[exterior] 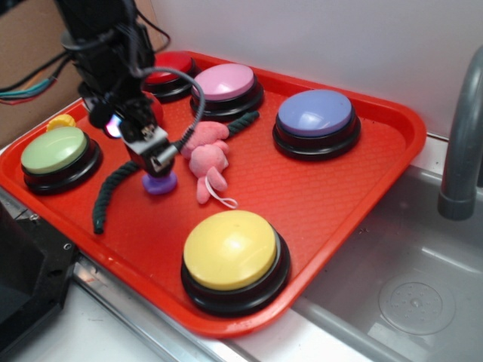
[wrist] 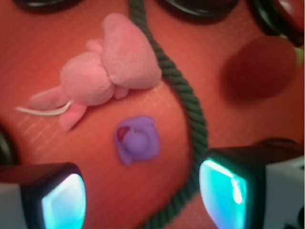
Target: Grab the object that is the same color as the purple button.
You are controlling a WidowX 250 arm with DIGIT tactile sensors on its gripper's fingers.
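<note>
A tiny purple rubber duck with a red beak sits on the red tray, left of the pink plush toy. In the wrist view the duck lies just ahead of my open fingers, with nothing between them. My gripper hovers right above the duck in the exterior view; in the wrist view the gripper is open and empty. The purple button, a periwinkle dome on a black base, stands at the tray's back right.
A dark green rope runs past the duck on its right, close to my right finger. A red fuzzy ball lies beyond. Pink, red, green and yellow buttons ring the tray. A sink lies to the right.
</note>
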